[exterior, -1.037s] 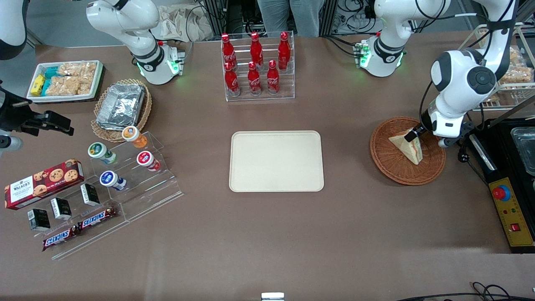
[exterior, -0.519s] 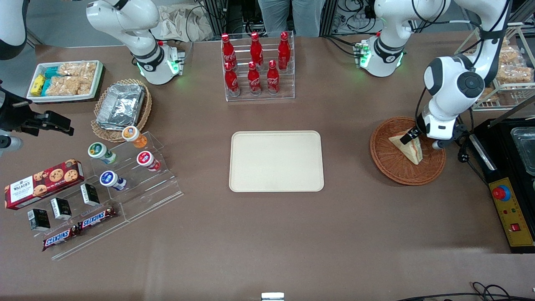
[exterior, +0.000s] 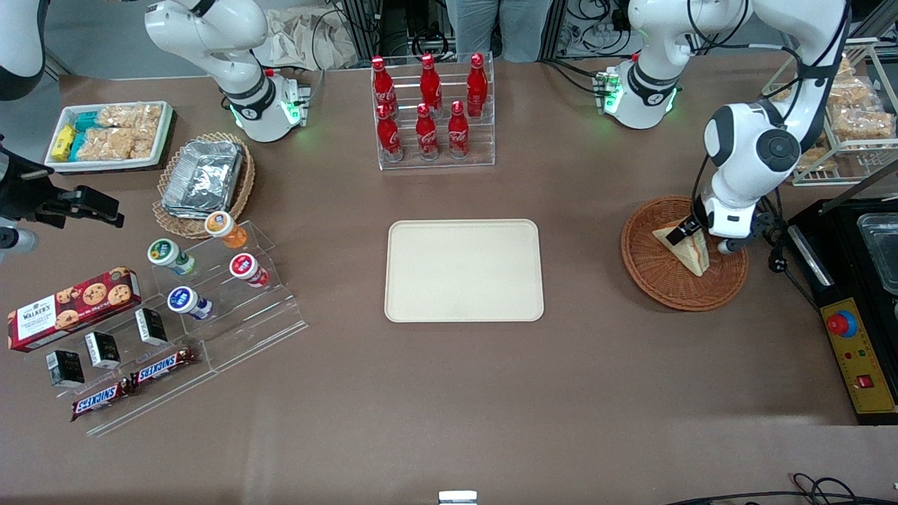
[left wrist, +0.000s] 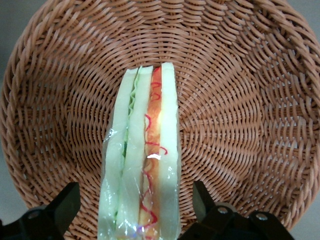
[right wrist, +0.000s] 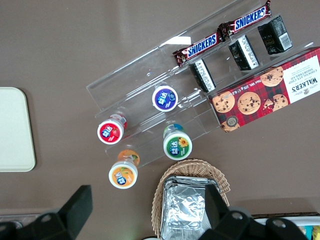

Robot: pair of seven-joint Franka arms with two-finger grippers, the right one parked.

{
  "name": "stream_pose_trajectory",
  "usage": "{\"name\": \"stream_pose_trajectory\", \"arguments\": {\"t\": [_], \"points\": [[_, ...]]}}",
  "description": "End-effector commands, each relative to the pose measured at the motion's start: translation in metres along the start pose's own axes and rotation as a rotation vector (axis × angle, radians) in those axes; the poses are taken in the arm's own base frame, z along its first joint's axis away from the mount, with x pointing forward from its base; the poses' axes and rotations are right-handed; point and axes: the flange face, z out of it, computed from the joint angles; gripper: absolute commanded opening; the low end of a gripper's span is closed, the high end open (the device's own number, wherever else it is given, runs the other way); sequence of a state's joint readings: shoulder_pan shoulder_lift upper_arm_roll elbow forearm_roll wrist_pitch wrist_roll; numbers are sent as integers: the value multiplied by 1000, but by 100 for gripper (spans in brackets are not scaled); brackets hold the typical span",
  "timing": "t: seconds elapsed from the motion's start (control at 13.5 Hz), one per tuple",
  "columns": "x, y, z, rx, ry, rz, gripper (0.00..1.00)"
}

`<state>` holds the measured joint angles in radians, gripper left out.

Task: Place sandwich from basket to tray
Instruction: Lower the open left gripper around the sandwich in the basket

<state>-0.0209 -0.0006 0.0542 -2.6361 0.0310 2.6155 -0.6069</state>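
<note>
A brown counter (exterior: 596,379) fills the scene, crowded with snack displays. Near its middle lies the cream tray (exterior: 464,270), bare. Toward the working arm's end, at about three o'clock from the tray, sits the reddish woven basket (exterior: 656,277). The sandwich (left wrist: 142,160) stands on edge inside it (clear wrap glints on the filling side). The left gripper (left wrist: 136,210) hovers low over the sandwich, its fingers (left wrist: 62,207) spread wide, one on each side of the bread, not touching. Red bottles (exterior: 428,112) stand at twelve o'clock from the tray.
</note>
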Motion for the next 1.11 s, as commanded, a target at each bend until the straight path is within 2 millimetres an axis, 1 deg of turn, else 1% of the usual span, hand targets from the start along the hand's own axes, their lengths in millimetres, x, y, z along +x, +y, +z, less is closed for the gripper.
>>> {"name": "stream_pose_trajectory", "arguments": {"t": [0.0,0.15,0.22,0.3,0.37,0.44,0.59,0.74,0.89,1.04], "points": [[-4,2,5,-1,15,-6,94],[-4,2,5,-1,13,-6,79],[-4,2,5,-1,14,-7,69],[-3,1,5,-1,14,-11,53],[-4,2,5,0,13,-6,32],[-3,3,6,1,12,-7,0],[-2,4,6,0,13,-6,0],[-1,5,-1,-8,24,-3,0],[0,7,-18,-20,39,4,0],[-1,5,-44,-8,23,21,0]]}}
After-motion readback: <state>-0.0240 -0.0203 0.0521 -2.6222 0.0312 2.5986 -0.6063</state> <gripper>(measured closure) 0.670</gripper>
